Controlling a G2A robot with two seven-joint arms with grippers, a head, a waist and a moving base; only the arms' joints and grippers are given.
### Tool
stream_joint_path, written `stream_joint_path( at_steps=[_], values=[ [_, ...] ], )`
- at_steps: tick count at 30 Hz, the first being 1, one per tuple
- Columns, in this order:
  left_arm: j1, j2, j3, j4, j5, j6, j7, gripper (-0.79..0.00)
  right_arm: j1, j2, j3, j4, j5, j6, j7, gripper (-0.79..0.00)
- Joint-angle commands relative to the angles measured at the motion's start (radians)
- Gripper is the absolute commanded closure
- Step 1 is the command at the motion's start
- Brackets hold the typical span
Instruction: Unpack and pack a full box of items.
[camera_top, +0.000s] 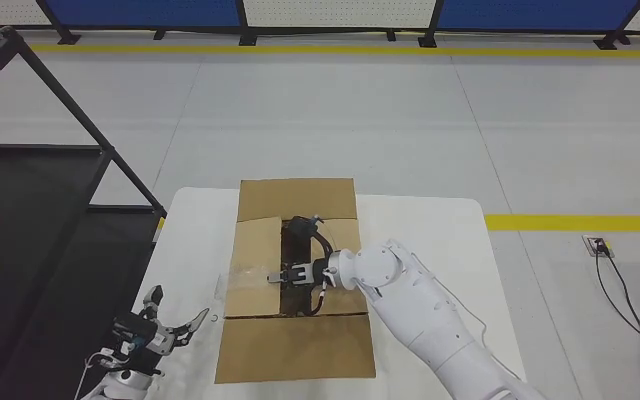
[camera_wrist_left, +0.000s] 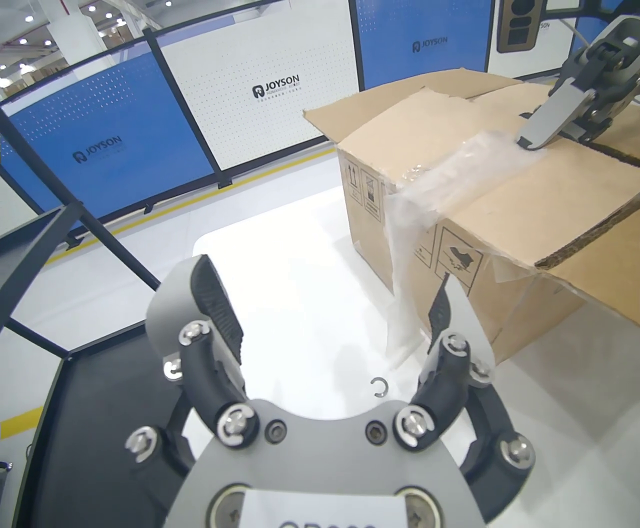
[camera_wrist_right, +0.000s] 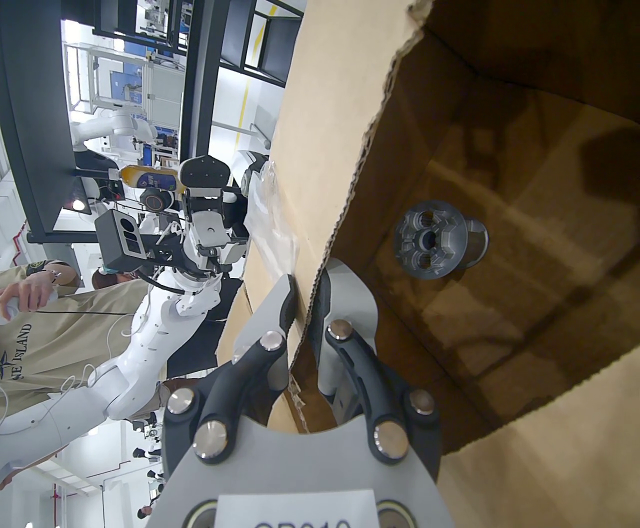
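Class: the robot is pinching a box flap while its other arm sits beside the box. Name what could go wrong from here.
1. The right end effector is shut on the flap at its torn edge; pulling may rip the cardboard or slip off.
2. Loose tape hangs down the box near the open left end effector and might stick to it.
3. A small clip on the table could be knocked away.

A pale grey, glossy floor (camera_top: 400, 120) lay around the white table (camera_top: 190, 230), crossed by yellow lines (camera_top: 300, 48) at the far side and on the right. Blue and white perforated panels (camera_wrist_left: 240, 100) on black feet stood along the far line. A black metal frame (camera_top: 128, 209) stood just beside the table's left edge.
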Motion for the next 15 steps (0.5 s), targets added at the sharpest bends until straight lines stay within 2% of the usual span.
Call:
stream_joint_path(
  at_steps=[1,3,5,8,13,15],
  values=[
    [0.0,-0.001,-0.01,0.008,-0.021,0.018,-0.001,-0.785,-0.003,0.0,0.0,-0.006,-0.001,0.0,-0.003,0.0],
    [0.001,-0.004,-0.016,0.019,-0.029,0.064,-0.004,-0.785,-0.006,0.001,0.0,-0.012,-0.002,0.001,-0.005,0.0],
    [0.0,-0.009,-0.01,0.035,0.011,0.167,-0.01,-0.785,-0.009,0.001,0.001,-0.018,-0.003,0.001,-0.006,0.0],
    [-0.008,-0.019,0.03,0.062,0.053,0.268,-0.016,-0.785,-0.014,0.002,0.002,-0.027,-0.004,0.002,-0.008,0.0],
    [-0.012,-0.02,0.075,0.073,0.126,0.222,0.051,-0.785,-0.022,0.004,0.002,-0.044,-0.009,0.007,-0.01,0.0],
    [-0.025,-0.022,0.091,0.073,0.159,0.241,0.056,-0.785,-0.025,0.004,0.001,-0.051,-0.012,0.008,-0.01,0.0]
  ],
)
